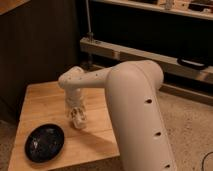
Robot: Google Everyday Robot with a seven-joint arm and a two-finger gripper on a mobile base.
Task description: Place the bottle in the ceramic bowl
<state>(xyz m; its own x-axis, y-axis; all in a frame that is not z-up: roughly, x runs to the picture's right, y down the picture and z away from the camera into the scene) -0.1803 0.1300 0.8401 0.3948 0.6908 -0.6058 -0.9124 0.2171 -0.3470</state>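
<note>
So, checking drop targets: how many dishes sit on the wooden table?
1: the shallow glossy black ceramic bowl, front-left on the table, left of the gripper; arm may hide others.

black bowl (45, 143), white end effector (78, 120) above table (42, 102)

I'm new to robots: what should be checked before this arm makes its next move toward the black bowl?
1. Ceramic bowl sits flat on the wooden table: ok.
2. Bowl has nothing inside: ok.
3. Pincer is over the bowl: not ok; it hangs over bare wood beside it.
4. Bottle is in the pincer: cannot tell.
5. Tabletop between pincer and bowl is free: ok.
</note>
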